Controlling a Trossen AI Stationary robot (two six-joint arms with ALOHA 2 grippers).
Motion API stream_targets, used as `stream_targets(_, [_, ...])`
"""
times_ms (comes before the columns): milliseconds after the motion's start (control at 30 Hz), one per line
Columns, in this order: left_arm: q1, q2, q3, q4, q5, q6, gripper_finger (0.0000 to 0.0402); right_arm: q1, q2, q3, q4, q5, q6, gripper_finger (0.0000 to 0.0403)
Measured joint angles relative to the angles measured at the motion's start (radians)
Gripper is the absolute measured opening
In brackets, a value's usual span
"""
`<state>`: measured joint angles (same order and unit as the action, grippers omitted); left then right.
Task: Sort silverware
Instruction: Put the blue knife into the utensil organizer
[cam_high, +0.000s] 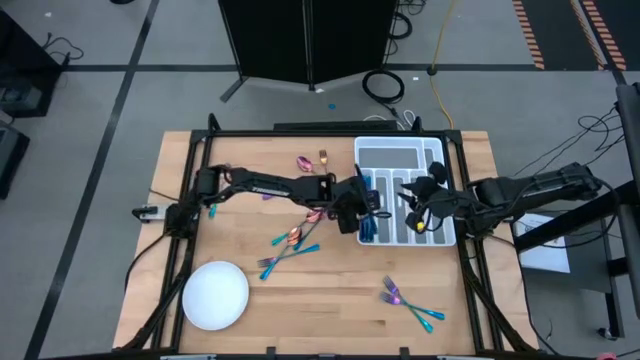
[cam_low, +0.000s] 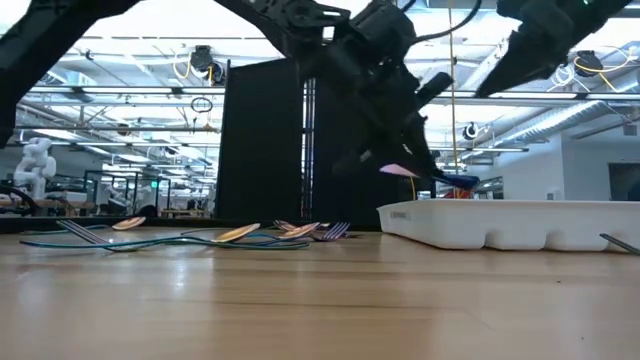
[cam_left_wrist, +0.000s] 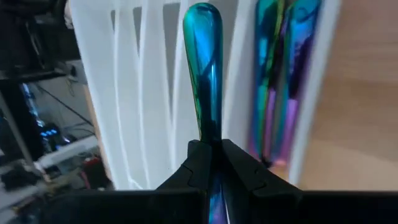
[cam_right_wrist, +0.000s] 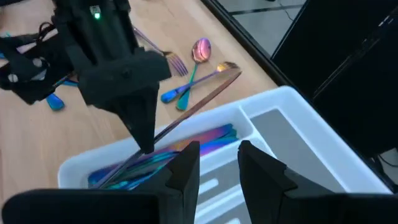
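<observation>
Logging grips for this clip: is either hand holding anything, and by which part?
The left hand pinches a slim iridescent teal-blue metal utensil partway along its handle, over the white divided tray. The right hand holds nothing.

left pincer (cam_high: 366, 206) blocking white tray (cam_high: 432, 152) edge

Even, bright overhead light fills the room; ceiling strip lights (cam_low: 140, 75) glare in the low view, leaving the arms there as dark silhouettes. The wooden table (cam_high: 330, 290) shows only soft shadows. Both wrist views are blurred up close — fingers especially.
</observation>
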<state>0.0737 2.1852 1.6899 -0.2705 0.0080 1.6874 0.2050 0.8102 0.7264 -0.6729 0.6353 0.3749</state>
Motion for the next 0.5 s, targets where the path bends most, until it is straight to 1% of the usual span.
stream_targets(100, [0.009, 0.029, 0.032, 0.005, 0.011, 0.063, 0.0022, 0.0, -0.03, -0.049, 0.004, -0.001, 0.02, 0.0095])
stream_targets(200, [0.015, 0.045, 0.033, -0.011, 0.01, 0.152, 0.0022, -0.001, -0.043, -0.089, 0.0, -0.005, 0.031, 0.0095])
stream_targets(333, [0.013, 0.052, 0.031, -0.056, 0.01, 0.161, 0.0022, 0.0, -0.049, -0.1, -0.018, -0.011, 0.062, 0.0095])
stream_targets(500, [0.011, 0.052, 0.031, -0.053, 0.01, 0.181, 0.0022, 0.0, -0.049, -0.1, -0.011, -0.013, 0.063, 0.0095])
